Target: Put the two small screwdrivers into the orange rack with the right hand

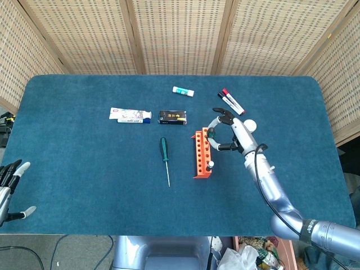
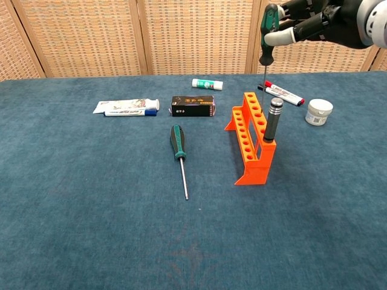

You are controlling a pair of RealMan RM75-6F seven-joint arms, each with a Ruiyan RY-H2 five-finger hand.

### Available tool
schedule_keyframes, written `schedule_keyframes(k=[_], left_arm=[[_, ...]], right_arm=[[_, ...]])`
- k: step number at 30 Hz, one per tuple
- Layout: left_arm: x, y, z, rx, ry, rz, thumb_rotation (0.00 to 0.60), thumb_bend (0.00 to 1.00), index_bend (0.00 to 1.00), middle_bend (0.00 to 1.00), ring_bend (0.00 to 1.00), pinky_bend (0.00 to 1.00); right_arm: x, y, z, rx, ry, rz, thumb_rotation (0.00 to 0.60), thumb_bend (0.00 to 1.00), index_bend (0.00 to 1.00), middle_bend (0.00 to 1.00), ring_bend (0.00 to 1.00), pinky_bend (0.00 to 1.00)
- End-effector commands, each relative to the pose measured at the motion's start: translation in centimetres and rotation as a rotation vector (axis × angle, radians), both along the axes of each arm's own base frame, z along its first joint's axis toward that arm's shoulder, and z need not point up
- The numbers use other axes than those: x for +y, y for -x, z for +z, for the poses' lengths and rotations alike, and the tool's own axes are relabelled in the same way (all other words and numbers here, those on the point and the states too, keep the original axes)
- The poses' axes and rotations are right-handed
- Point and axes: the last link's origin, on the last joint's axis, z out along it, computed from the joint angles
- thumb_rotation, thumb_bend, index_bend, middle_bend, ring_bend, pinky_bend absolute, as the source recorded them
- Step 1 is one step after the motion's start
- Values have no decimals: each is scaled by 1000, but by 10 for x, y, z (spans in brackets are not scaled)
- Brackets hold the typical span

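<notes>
- The blue table [image 1: 84, 185] carries everything; risk is judged from how the things lie on it.
- The right hand [image 1: 228, 134] is held above the far end of the orange rack [image 2: 252, 139], its fingers closed around the green-and-black handle of 1 small screwdriver [image 2: 266, 27], which hangs shaft-down with its tip above the rack's far holes in the chest view.
- The left hand [image 1: 8, 188] is seen at the table's near left edge, fingers spread, holding nothing, well apart from the work.
- The orange rack is a light, narrow stand; if the tip is brought down off-centre, it could be struck on the rim between holes and the rack pushed or tipped.
- The 2nd small screwdriver [image 2: 179, 154] lies flat on the cloth, just left of the rack, handle away from the robot, not yet picked up; a thin shaft lying flat is judged hard to lift and could be rolled away by a fingertip.
- A grey-capped tool [image 2: 273, 119] stands upright in the rack's near end; it could be knocked if the hand is lowered too close.
- 2 markers [image 2: 282, 93] and a small white jar [image 2: 318, 112] lie right of the rack, a toothpaste tube [image 2: 126, 107], a black box [image 2: 193, 106] and a glue stick [image 2: 207, 84] further off; none is in the path.
</notes>
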Motion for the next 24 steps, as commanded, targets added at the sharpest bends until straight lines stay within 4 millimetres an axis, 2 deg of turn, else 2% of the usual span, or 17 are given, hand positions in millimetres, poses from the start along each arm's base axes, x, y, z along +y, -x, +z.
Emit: schedule_keyframes(k=[1, 19, 24], left_arm=[[0, 0, 0, 0, -1, 0, 600, 0, 0, 0, 0, 0], [0, 0, 1, -2, 0, -2, 600, 0, 0, 0, 0, 0], [0, 0, 1, -3, 1, -2, 600, 0, 0, 0, 0, 0]], right_arm=[[0, 0, 0, 1, -1, 0, 600, 397, 638, 103, 0, 100], [-3, 9, -14, 38, -21, -15, 600, 397, 640, 105, 0, 100], [-3, 13, -24, 72, -35, -9, 600, 397, 640, 105, 0, 100]])
